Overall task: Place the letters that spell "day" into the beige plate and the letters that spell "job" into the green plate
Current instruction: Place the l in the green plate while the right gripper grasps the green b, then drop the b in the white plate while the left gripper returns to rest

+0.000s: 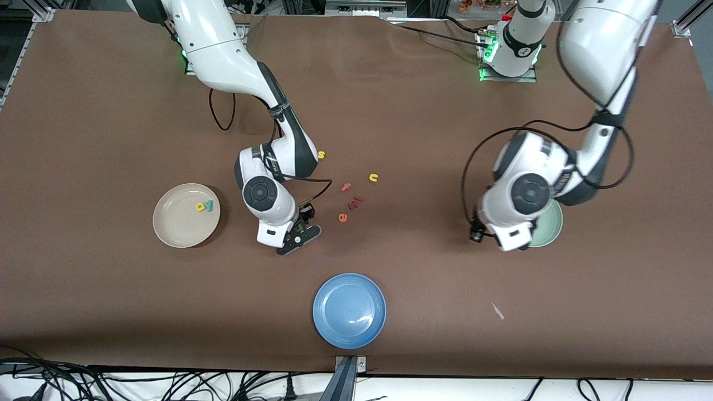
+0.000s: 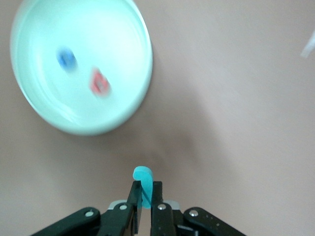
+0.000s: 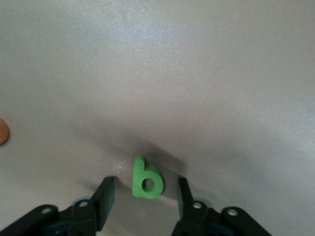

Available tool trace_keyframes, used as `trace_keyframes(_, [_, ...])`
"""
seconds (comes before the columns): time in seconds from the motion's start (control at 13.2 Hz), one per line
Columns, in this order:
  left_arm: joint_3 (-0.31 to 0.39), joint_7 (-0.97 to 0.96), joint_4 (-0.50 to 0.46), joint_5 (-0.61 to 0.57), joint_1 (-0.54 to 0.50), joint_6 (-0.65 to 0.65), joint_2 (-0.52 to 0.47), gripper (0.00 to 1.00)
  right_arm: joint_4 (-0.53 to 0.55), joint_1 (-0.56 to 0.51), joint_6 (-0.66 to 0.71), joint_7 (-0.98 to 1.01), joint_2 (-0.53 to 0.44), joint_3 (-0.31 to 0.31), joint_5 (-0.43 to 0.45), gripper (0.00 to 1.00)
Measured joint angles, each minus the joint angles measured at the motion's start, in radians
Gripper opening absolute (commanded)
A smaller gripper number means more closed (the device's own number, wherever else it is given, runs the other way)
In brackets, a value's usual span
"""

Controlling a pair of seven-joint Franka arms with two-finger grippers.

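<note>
Brown felt-like table (image 1: 111,306) carries all we see, with three plates on it. Our left gripper (image 2: 142,199) is clenched on the teal "j" (image 2: 143,183), whose hooked top pokes out above the two fingers, and it hangs over bare table just beside the green plate (image 2: 133,98). That plate sits toward the left arm's end of the table, mostly covered by the left arm in the front view (image 1: 554,223). Inside it lie the blue "o" (image 2: 66,58) and the salmon-red "b" (image 2: 100,82), near each other but apart.

Our right gripper (image 3: 145,196) is low over the table near the middle, its fingers standing apart on either side of the green "b" (image 3: 146,179). The letter lies flat on the table between them, and we cannot tell if either pad touches it yet. An orange-red piece (image 3: 2,131) shows at the edge of the right wrist view.

Toward the right arm's end sits the beige plate (image 1: 172,231), with the yellow "d" (image 1: 201,208) and the teal "y" (image 1: 209,205) lying touching in it.

Loose letters remain near the table's middle: the yellow "s" (image 1: 321,155), the yellow "u" (image 1: 373,177), the orange-red "f" (image 1: 346,187), the orange-red "e" (image 1: 342,218), and small dark red pieces (image 1: 355,201) between them. The blue plate (image 1: 349,310) lies nearest the front camera
</note>
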State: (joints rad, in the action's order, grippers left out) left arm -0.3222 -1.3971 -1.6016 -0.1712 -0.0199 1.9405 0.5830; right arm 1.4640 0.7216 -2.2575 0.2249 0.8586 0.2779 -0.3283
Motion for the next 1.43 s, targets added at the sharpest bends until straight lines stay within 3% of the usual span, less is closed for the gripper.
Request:
trace_keyframes(0.38, [-0.006, 0.479, -0.089, 0.001, -0.164, -0.075, 0.000, 0.00, -0.003, -0.001, 0.000, 0.000, 0.000, 0.001, 0.000, 0.26])
trace_keyframes(0.53, [-0.014, 0.584, -0.110, 0.001, -0.210, -0.075, 0.000, 0.07, -0.004, -0.001, 0.000, 0.000, 0.000, 0.001, 0.000, 0.24])
trace_keyframes(0.68, [-0.020, 0.649, -0.127, 0.001, -0.243, -0.070, 0.000, 0.38, -0.005, -0.001, 0.001, 0.000, 0.000, 0.001, 0.000, 0.20])
trace_keyframes(0.75, [-0.021, 0.668, -0.133, 0.001, -0.255, -0.061, 0.000, 0.44, -0.005, -0.001, 0.001, 0.000, 0.000, 0.001, 0.000, 0.17])
trace_keyframes(0.83, [-0.021, 0.680, -0.136, 0.001, -0.262, -0.054, 0.000, 0.84, -0.005, -0.001, 0.001, 0.000, 0.000, 0.001, 0.000, 0.17])
trace_keyframes(0.91, [-0.022, 0.684, -0.137, 0.001, -0.265, -0.049, 0.000, 0.95, -0.005, -0.001, 0.001, 0.000, 0.000, 0.001, 0.000, 0.17])
trace_keyframes(0.98, [-0.024, 0.684, -0.137, 0.001, -0.264, -0.046, 0.000, 1.00, -0.005, -0.001, 0.001, 0.000, 0.000, 0.001, 0.000, 0.16])
trace_keyframes(1.21, [-0.035, 0.684, -0.126, 0.003, -0.264, -0.035, -0.007, 1.00, -0.005, -0.001, 0.001, 0.000, 0.000, 0.001, 0.000, 0.13])
trace_keyframes(1.43, [-0.046, 0.735, -0.042, 0.024, -0.265, -0.045, -0.039, 1.00, -0.009, -0.002, 0.003, -0.002, 0.000, 0.001, -0.008, 0.13])
